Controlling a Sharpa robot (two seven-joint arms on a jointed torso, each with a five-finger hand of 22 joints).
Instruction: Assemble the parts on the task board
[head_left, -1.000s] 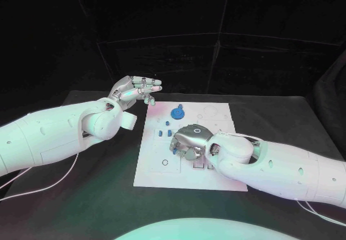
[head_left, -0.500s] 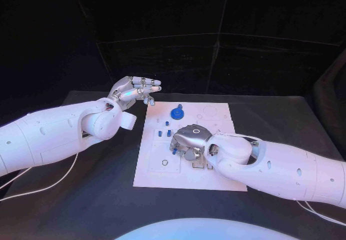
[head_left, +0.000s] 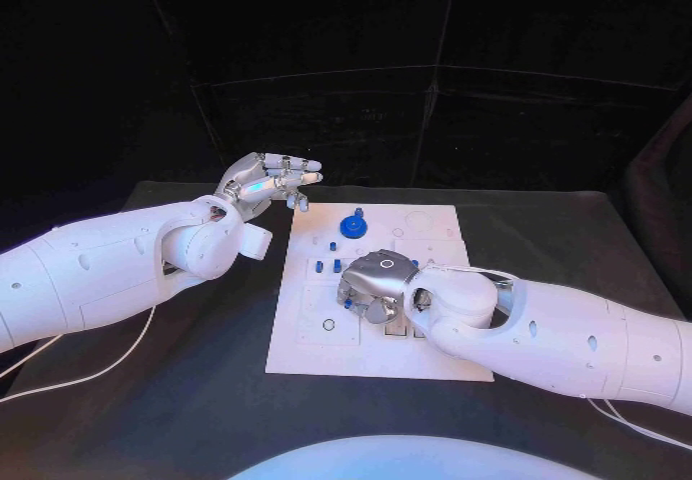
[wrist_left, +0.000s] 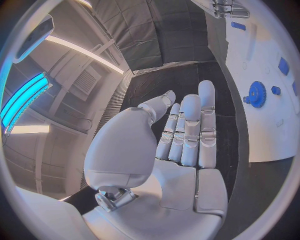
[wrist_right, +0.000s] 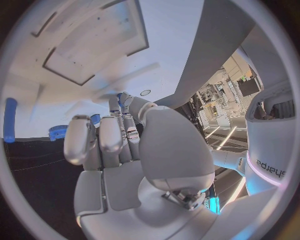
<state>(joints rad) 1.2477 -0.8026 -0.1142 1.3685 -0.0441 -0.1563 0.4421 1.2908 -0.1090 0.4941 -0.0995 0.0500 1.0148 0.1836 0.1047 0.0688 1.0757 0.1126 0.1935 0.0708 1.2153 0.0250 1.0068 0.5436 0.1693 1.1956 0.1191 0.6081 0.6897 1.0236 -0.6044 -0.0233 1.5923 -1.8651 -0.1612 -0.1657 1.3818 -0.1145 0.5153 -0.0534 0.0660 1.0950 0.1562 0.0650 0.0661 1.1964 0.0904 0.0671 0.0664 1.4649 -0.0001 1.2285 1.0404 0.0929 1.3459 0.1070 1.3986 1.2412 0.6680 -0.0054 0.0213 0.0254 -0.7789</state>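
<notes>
The white task board (head_left: 433, 355) lies mid-table. A blue gear-like part (head_left: 356, 227) stands near its far edge, with small blue parts (head_left: 320, 267) on its left half. My right hand (head_left: 372, 285) hovers low over the board's middle, fingers curled down. In the right wrist view its thumb and a fingertip are around a small blue part (wrist_right: 122, 97) on the board (wrist_right: 169, 40). My left hand (head_left: 267, 180) is raised beyond the board's far left corner, fingers straight and holding nothing. The left wrist view shows that hand (wrist_left: 184, 135) beside the gear (wrist_left: 257, 94).
Black table (head_left: 173, 380) surrounds the board on all sides. Outlined recesses (wrist_right: 94, 55) mark the board under my right hand. A long blue part (wrist_right: 9, 120) and the gear (wrist_right: 57, 131) lie further along the board. White cables (head_left: 87, 375) trail from my left arm.
My right hand and forearm have edged slightly left over the board's middle. The left hand has stayed where it was.
</notes>
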